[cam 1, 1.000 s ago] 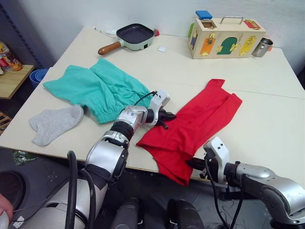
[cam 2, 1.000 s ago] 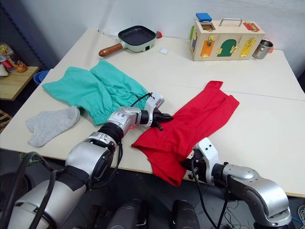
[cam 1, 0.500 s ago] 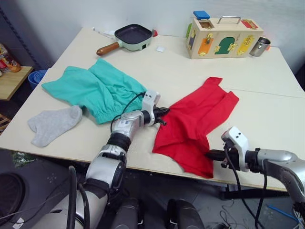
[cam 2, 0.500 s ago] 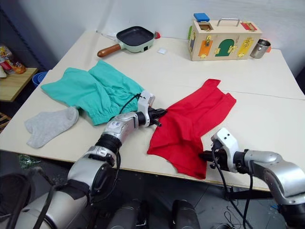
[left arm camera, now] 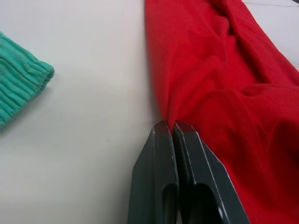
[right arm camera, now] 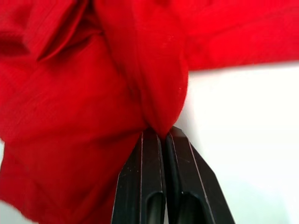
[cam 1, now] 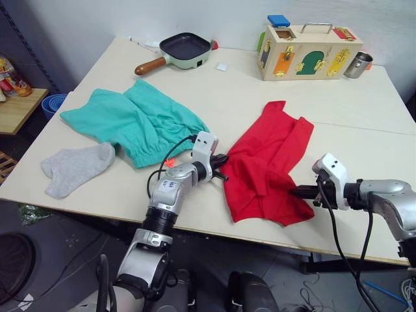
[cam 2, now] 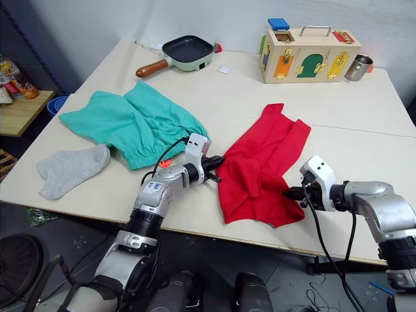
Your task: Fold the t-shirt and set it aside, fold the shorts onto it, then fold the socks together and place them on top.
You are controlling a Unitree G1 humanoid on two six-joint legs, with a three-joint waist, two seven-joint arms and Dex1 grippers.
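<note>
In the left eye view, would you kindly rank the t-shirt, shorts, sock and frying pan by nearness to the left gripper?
1. T-shirt: pinched by the left gripper, on its right.
2. Shorts: just to its left.
3. Sock: farther left, near the table's front edge.
4. Frying pan: far edge.

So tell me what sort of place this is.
Probably a robot test lab, not a home: clothes like the t-shirt lie on a plain table beside a frying pan and a wooden latch-board box.

Silver arms, black cables, white wrist modules
</note>
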